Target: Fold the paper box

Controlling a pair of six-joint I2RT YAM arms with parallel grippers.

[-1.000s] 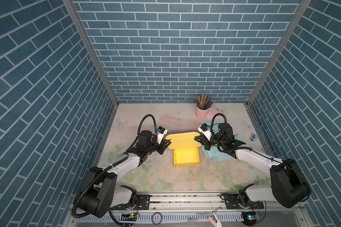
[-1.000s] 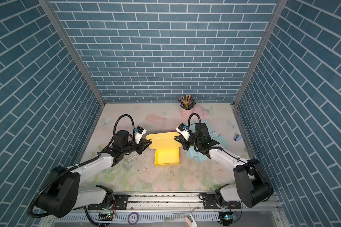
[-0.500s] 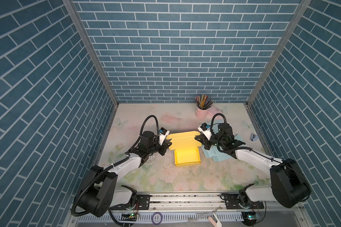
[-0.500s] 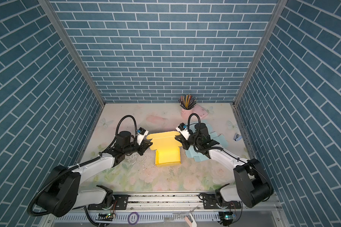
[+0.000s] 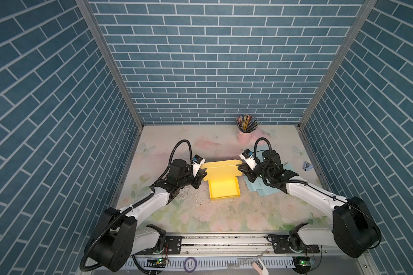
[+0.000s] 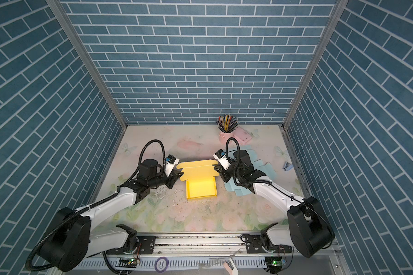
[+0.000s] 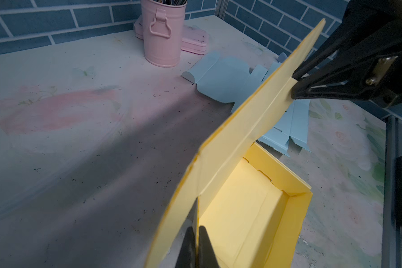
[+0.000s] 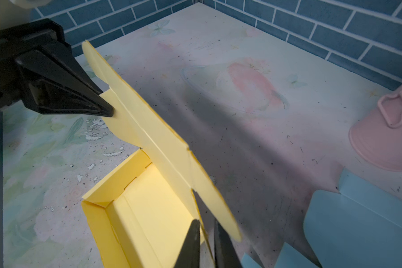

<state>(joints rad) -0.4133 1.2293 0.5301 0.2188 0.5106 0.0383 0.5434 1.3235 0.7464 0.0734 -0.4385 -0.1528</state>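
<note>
The yellow paper box (image 5: 223, 188) (image 6: 202, 188) lies mid-table, its tray walls standing and its lid (image 5: 221, 167) raised along the far side. My left gripper (image 5: 202, 175) (image 7: 197, 232) is shut on the lid's left side flap. My right gripper (image 5: 240, 170) (image 8: 205, 225) is at the lid's right side flap: its jaws stand a narrow gap apart, and the flap's edge runs through that gap against one finger. Each wrist view shows the opposite gripper at the far end of the lid, the right gripper (image 7: 294, 84) and the left gripper (image 8: 107, 109).
Flat light-blue paper blanks (image 5: 260, 188) lie under and beside the right arm. A pink cup of pencils (image 5: 244, 135) and a pink case (image 6: 242, 137) stand at the back right. A small blue object (image 5: 306, 166) lies by the right wall. Brick walls enclose three sides.
My left gripper closed on the lid's left flap. The right gripper's jaws parted slightly around the right flap. The box stayed in place.
</note>
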